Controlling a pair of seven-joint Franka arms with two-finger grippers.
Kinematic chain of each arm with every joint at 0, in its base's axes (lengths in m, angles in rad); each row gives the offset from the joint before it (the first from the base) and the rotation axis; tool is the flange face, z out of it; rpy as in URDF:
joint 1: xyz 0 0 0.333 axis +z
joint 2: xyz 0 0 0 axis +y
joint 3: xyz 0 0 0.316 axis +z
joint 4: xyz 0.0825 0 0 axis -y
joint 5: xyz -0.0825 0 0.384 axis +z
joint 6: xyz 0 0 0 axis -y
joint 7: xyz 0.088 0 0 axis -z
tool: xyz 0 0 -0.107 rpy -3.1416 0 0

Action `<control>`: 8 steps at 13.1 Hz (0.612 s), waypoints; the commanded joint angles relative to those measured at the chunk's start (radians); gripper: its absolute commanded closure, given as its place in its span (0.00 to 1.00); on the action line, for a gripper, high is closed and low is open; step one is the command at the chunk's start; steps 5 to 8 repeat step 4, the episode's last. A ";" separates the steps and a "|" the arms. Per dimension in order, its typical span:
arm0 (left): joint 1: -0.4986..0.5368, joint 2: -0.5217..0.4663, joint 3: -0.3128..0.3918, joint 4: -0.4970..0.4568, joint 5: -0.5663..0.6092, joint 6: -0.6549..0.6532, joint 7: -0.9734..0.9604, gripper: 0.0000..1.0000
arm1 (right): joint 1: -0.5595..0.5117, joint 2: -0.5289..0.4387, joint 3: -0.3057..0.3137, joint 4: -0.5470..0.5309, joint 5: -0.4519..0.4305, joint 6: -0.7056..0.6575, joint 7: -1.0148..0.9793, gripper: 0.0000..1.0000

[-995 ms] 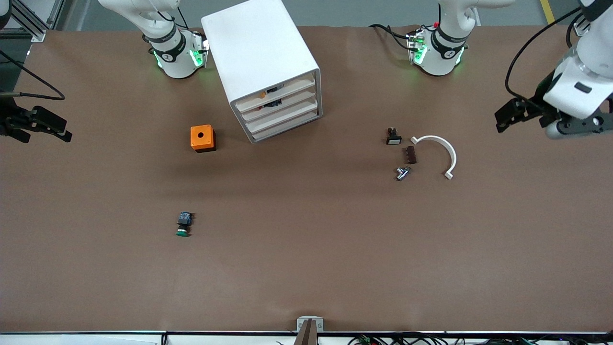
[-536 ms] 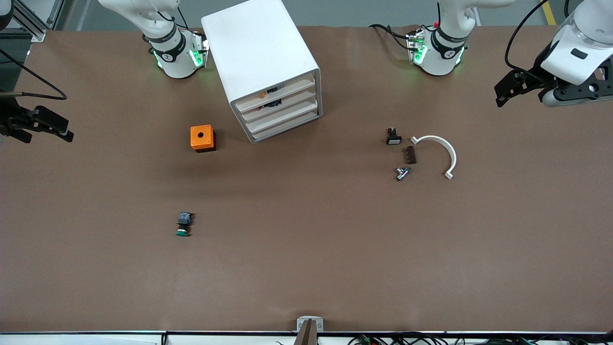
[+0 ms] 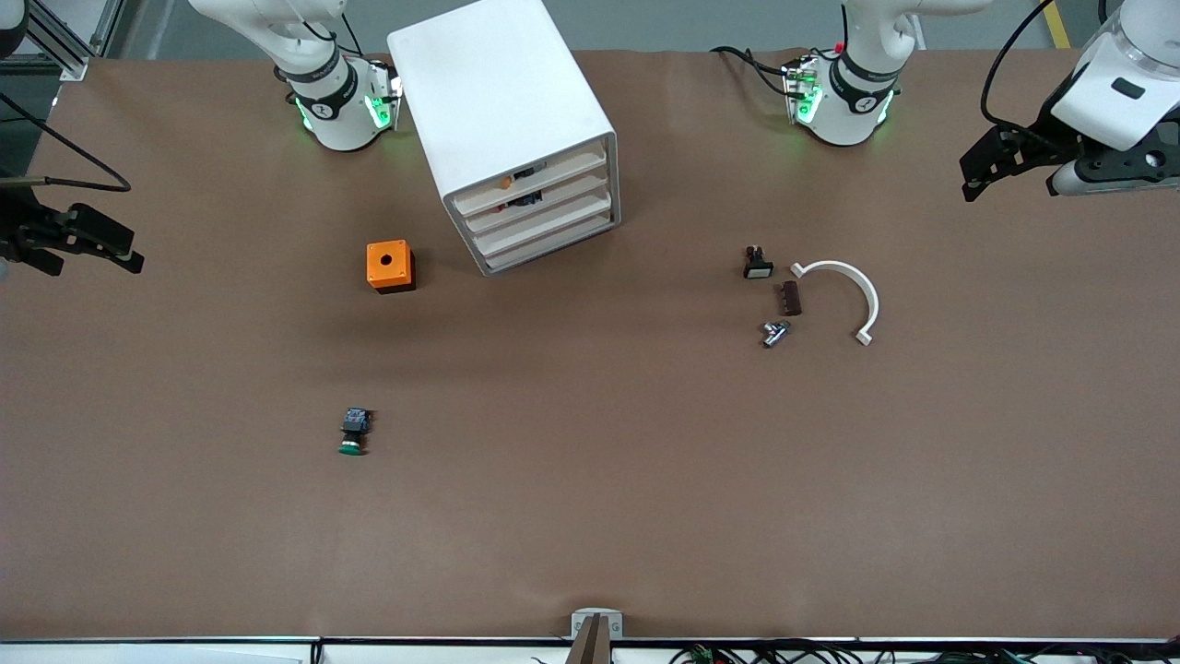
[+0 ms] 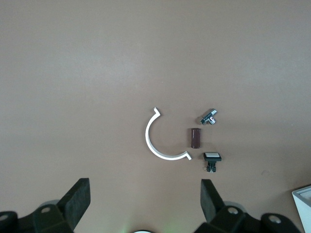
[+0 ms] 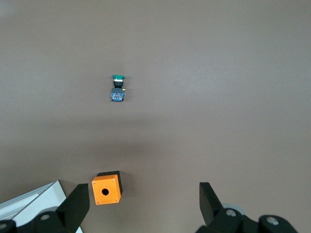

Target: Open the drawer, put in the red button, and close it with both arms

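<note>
The white cabinet [image 3: 502, 111] stands between the arms' bases with all four fronts shut. The drawer [image 3: 546, 197] is the second-highest front. A dark bit with a red speck shows in the gap above it. The red button is not plainly in view. My left gripper [image 3: 970, 177] hangs open and empty over the left arm's end of the table. The left wrist view shows its fingers wide apart [image 4: 145, 191]. My right gripper [image 3: 97, 266] hangs open and empty over the right arm's end, and its fingers are also wide apart in the right wrist view [image 5: 145, 191].
An orange box with a round hole [image 3: 390, 266] sits beside the cabinet. A green-capped button [image 3: 354, 432] lies nearer the camera. A white arc [image 3: 843, 293], a brown block [image 3: 790, 298], a metal piece [image 3: 774, 333] and a small black switch [image 3: 758, 263] lie toward the left arm's end.
The left gripper has moved up the front view, toward the bases' edge of the table, still open. The right gripper has barely shifted.
</note>
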 commanded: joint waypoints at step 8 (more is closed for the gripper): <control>0.005 0.068 0.003 0.091 -0.006 -0.054 0.025 0.00 | 0.007 -0.025 0.008 -0.016 -0.018 0.002 -0.008 0.00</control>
